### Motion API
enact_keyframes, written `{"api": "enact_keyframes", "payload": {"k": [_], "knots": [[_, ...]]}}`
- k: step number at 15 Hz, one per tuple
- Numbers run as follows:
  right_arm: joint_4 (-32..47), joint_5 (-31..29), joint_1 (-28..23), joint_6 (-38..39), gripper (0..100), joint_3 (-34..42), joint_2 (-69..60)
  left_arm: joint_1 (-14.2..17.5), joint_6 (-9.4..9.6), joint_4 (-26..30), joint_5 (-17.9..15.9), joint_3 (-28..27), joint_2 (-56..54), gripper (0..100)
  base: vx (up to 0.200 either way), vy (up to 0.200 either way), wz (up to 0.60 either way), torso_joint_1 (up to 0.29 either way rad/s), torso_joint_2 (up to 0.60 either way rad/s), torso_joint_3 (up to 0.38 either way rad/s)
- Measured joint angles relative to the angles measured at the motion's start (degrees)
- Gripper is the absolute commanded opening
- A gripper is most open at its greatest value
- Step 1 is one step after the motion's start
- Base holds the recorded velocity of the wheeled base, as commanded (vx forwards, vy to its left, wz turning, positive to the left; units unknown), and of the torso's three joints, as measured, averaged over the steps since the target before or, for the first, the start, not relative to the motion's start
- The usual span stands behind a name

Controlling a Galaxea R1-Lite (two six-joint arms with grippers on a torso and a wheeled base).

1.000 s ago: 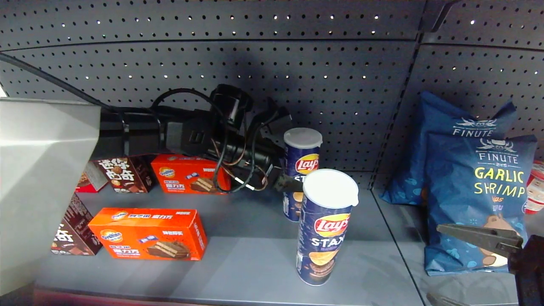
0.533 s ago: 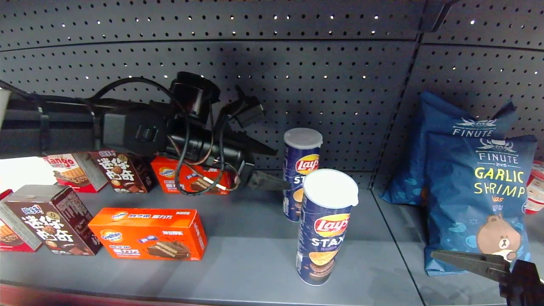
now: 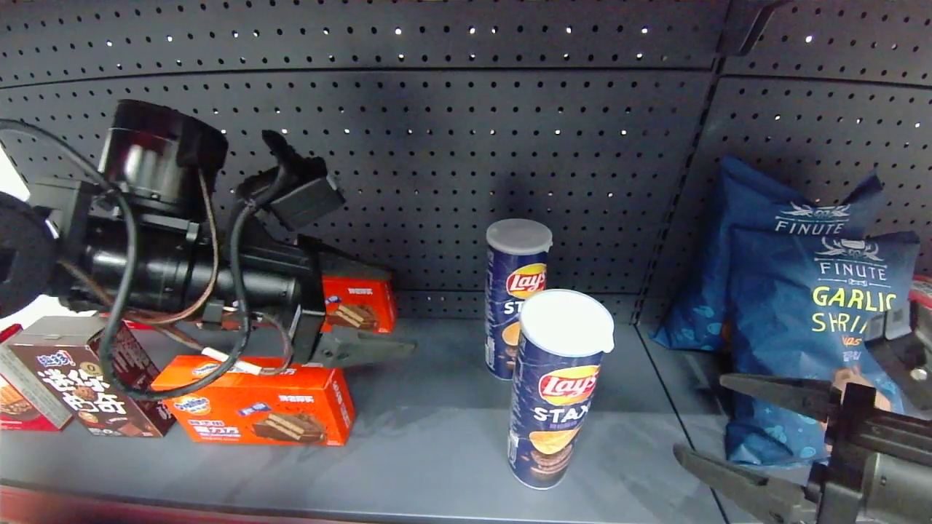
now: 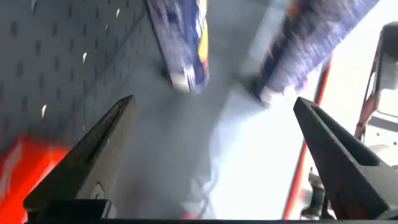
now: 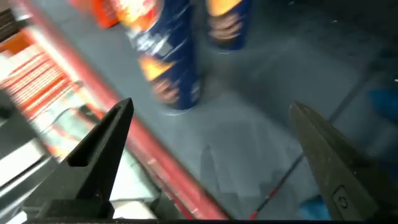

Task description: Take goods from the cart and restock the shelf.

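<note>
The front can [image 3: 557,386] and rear can [image 3: 515,291] stand shelved; our left gripper [image 4: 212,102] and right gripper [image 5: 211,106] gape wide, empty; we judge restocking unfinished.

a retail shop: a grey metal shelf [image 3: 437,444] with a pegboard back [image 3: 437,131] carries packaged snacks faced outward in rows, chip cans [image 3: 557,386], blue snack bags [image 3: 801,291] and orange biscuit boxes [image 3: 255,407]
</note>
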Motion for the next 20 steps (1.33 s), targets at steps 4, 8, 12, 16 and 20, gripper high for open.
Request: {"api": "enact_keyframes", "payload": {"k": [4,8,12,16,20], "knots": [[1.61,-4.73,-1.01,0.35,100,-2.23,3.74,-0.17,0.26,-3.5,11.51,5.33,-6.83,100,0.0,0.0,0.0,0.0,0.0,0.0],[1.58,-7.33,-0.85,0.22,100,-2.86,7.28,-0.22,0.17,-12.15,19.63,11.08,-9.14,100,0.0,0.0,0.0,0.0,0.0,0.0],[1.34,-11.82,-0.66,0.0,100,-3.28,12.0,-0.13,-0.22,-14.2,21.82,14.45,-10.12,100,0.0,0.0,0.0,0.0,0.0,0.0],[1.61,-12.51,0.35,-0.06,100,-4.02,14.6,-0.16,-0.18,-14.69,21.66,14.88,-10.52,100,0.0,0.0,0.0,0.0,0.0,0.0],[0.89,-13.13,1.9,-0.02,100,-4.47,17.23,-0.17,-0.21,-16.3,21.41,14.67,-10.33,100,0.0,0.0,0.0,0.0,0.0,0.0]]}}
